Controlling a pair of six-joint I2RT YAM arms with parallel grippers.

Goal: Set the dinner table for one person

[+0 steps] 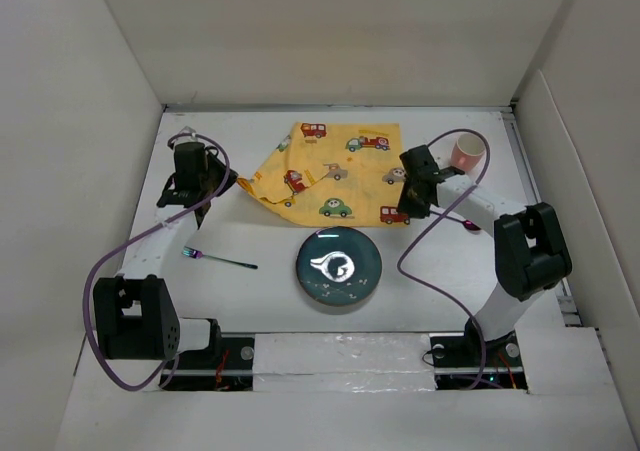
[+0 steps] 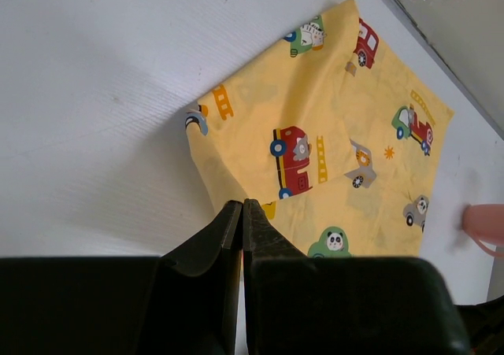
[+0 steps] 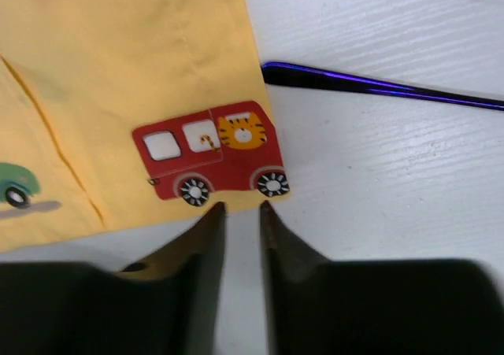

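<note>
The white dinner table (image 1: 250, 306) fills the view from above, walled in cream, with two arms reaching out from its near edge. At the far middle lies a yellow cloth (image 1: 345, 166) printed with cartoon cars. Its right half is flat; its left side is folded and drawn to a point toward the left arm.

The left gripper (image 2: 242, 213) has its fingers pressed together, and the wrist view shows them empty above the table, with that drawn-out corner lying free beyond them. The right gripper (image 3: 242, 213) sits at the cloth's near right corner with its fingers narrowly spread. Bare table shows between them, so it grips nothing; it looks ready to take that corner so both arms can stretch the cloth flat as a place mat.

A dark teal plate (image 1: 338, 266) waits nearer the arms, just off the cloth's near edge, probably until the mat is laid. A pink cup (image 1: 467, 152) stands beyond the cloth's far right corner. A fork (image 1: 218, 259) lies left of the plate, well apart. A purple utensil (image 3: 378, 83), partly hidden beneath the right arm in the top view, rests beside the cloth's right edge.
</note>
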